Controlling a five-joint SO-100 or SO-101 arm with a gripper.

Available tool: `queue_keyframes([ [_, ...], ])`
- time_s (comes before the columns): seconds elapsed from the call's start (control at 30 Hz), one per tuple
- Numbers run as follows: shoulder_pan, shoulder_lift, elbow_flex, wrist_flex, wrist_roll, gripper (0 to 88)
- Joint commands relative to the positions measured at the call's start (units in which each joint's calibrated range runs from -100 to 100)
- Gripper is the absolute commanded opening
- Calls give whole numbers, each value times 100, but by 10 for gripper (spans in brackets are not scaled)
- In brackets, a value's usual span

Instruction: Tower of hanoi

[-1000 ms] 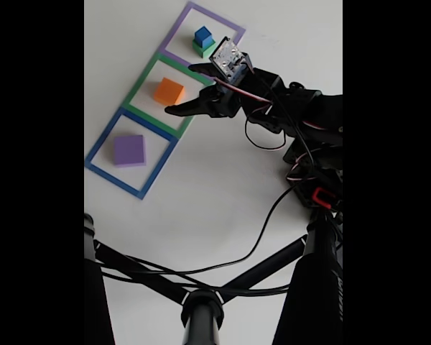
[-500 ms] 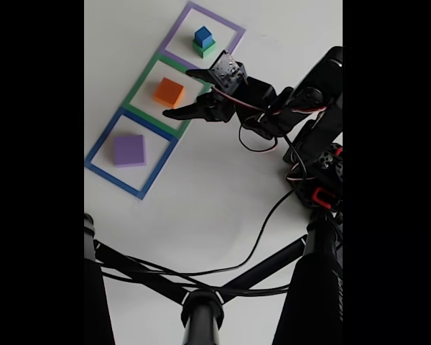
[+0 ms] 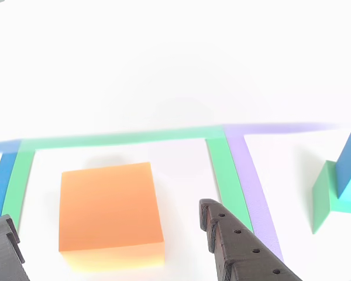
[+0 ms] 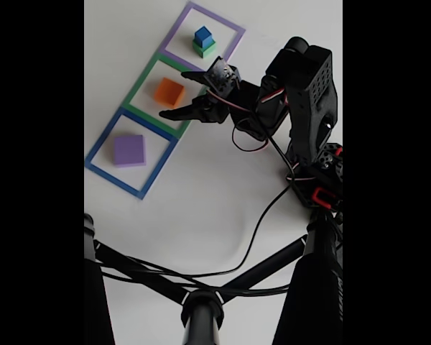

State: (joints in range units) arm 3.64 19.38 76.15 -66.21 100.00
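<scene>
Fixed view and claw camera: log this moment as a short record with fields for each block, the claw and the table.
orange block: alone inside the green square outline
purple block: alone inside the blue square outline
green block: inside the purple square outline
blue cube: stacked on the green block
claw: open, empty, fingers either side of the orange block, not touching it
table: white, cables trailing across it
</scene>
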Motion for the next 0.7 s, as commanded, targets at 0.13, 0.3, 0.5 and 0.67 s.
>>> queue_keyframes([
  [0.13, -86, 166, -143, -294, 0, 321],
  [0.3, -144, 255, -133, -367, 0, 294],
  [0.5, -163, 335, -161, -391, 0, 256],
  [0.67, -163, 360, -143, -391, 0, 234],
])
